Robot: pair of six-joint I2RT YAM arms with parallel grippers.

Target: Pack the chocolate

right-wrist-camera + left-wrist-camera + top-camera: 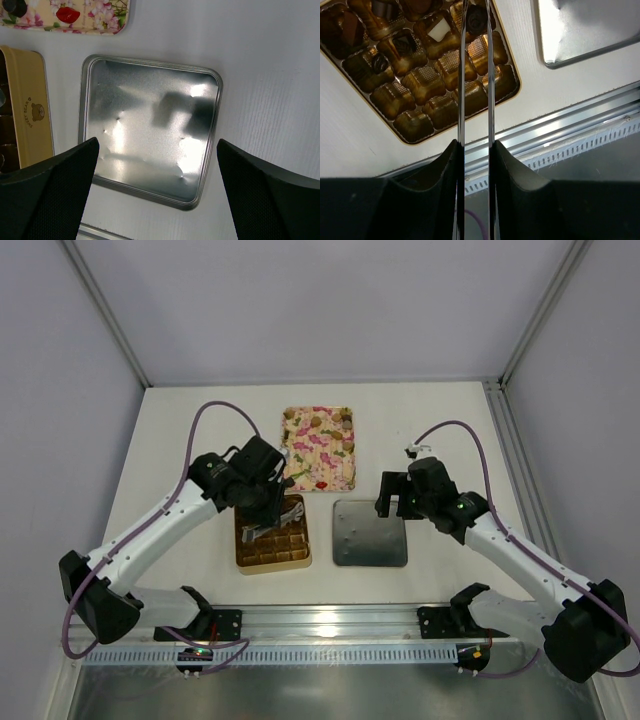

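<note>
Centre-left in the top view, the left tool (280, 508), nearly closed, pinches one dark chocolate (476, 20) above the gold box (270, 562); likely light, rigid, easily marred, best held by its sides; the right tool (157, 150) gapes empty over a lid (145, 85).

A pink-floral tray (320, 484) is laid at the back of the white table (200, 430), and a gold box (272, 564) and an upturned grey lid (369, 534) are set side by side nearer.
</note>
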